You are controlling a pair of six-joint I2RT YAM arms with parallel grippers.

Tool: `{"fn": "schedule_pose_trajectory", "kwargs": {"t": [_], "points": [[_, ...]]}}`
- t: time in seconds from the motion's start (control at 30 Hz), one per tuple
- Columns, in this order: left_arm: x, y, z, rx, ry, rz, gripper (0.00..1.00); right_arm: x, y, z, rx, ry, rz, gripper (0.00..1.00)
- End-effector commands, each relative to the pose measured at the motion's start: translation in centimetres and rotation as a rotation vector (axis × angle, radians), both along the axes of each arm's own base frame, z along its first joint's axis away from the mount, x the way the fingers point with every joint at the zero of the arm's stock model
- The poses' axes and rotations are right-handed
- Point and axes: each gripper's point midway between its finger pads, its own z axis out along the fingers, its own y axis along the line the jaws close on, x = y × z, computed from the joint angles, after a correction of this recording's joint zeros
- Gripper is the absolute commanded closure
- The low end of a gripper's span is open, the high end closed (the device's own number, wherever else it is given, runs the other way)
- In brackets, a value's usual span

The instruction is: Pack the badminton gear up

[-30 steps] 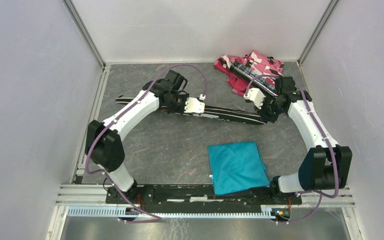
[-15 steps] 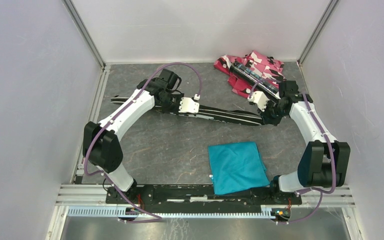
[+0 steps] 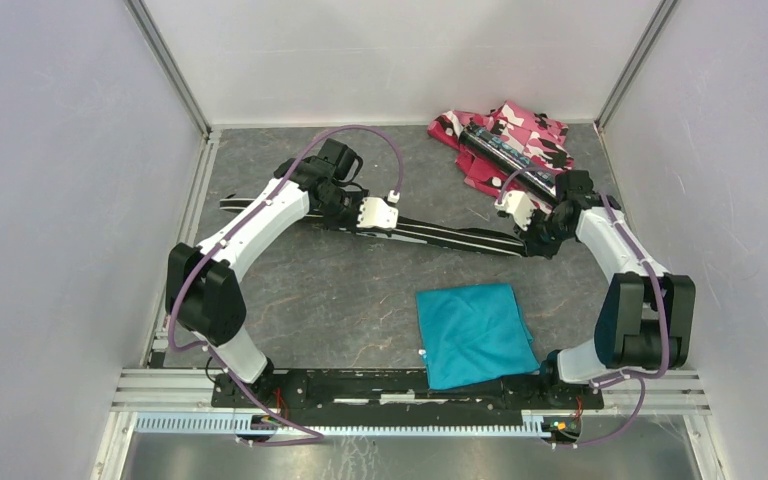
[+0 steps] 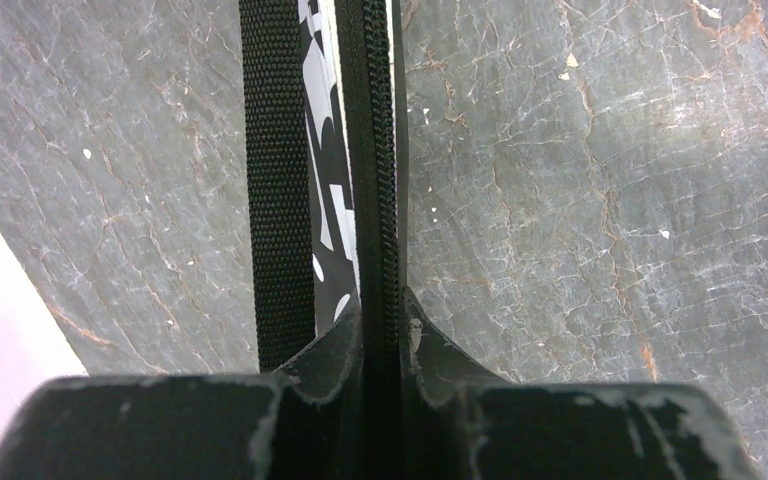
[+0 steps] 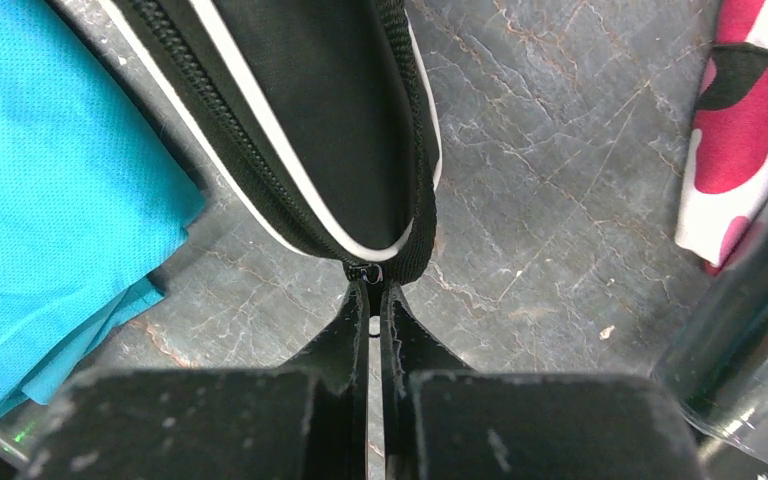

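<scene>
Left pincer (image 4: 380, 318) clamps bag (image 3: 460, 237) zipper edge; right pincer (image 5: 373, 292) pinches zipper pull (image 5: 367, 272).

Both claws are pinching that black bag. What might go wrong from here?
The right gripper pinches only the small zipper tab at the end of the bag, so it may slip free. The left gripper clamps just the zipper edge, which could pull out. The right arm is close to the tube and might knock it.

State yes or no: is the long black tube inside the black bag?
No, the long black tube lies outside the black bag, resting on the pink-black camouflage fabric at the far right.
</scene>
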Motion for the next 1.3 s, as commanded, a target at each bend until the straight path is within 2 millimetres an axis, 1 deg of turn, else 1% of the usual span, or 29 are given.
{"fn": "schedule_pose_trajectory", "kwargs": {"t": [0.0,0.13,0.23,0.3,0.37,0.47,0.5,0.53,0.6,0.67,0.77,0.87,1.0,1.1,1.27], "points": [[0.1,0.5,2.0,-0.017,-0.027,-0.011,0.98,0.5,-2.2,-1.4,-0.075,0.005,-0.034,1.0],[-0.1,0.5,1.8,-0.013,-0.028,-0.023,0.98,0.9,-2.4,-1.2,-0.08,0.0,-0.04,1.0],[0.2,0.2,1.9,-0.018,-0.05,-0.028,0.98,1.0,-2.1,-0.1,-0.062,-0.009,-0.03,1.0],[0.4,-0.2,1.7,-0.009,-0.086,-0.034,0.98,1.1,-1.5,0.9,-0.029,-0.026,-0.018,0.85],[0.7,-0.9,1.5,-0.004,-0.133,-0.052,0.98,1.1,-0.6,2.2,0.013,-0.044,-0.001,0.65],[1.3,-2.6,1.5,-0.007,-0.204,-0.076,0.98,0.9,0.6,4.5,0.074,-0.08,0.02,0.45],[1.7,-3.4,1.7,-0.014,-0.235,-0.086,0.98,0.9,0.9,5.4,0.091,-0.095,0.025,0.32],[1.9,-4.3,1.8,-0.015,-0.258,-0.098,0.98,0.9,1.2,6.0,0.108,-0.105,0.03,0.22],[2.6,-5.7,2.1,-0.017,-0.312,-0.113,0.98,1.0,1.6,7.5,0.128,-0.134,0.025,0.09],[2.9,-7.3,2.1,-0.026,-0.354,-0.137,0.97,1.1,1.9,8.7,0.147,-0.159,0.016,0.02],[2.9,-9.1,1.1,-0.007,-0.378,-0.176,0.96,1.4,2.2,10.3,0.173,-0.195,-0.009,0.02],[2.8,-10.1,-1.0,0.028,-0.365,-0.2,0.93,1.9,2.4,11.7,0.196,-0.233,-0.038,0.02],[3.1,-11.1,-3.3,0.027,-0.394,-0.205,0.9,2.5,2.8,12.8,0.237,-0.278,-0.064,0.02],[2.7,-10.8,-5.3,0.046,-0.391,-0.211,0.86,2.9,3.4,13.2,0.277,-0.29,-0.076,0.02],[1.9,-9.8,-7.4,0.078,-0.349,-0.205,0.77,3.4,4.0,13.3,0.328,-0.285,-0.083,0.02]]}}
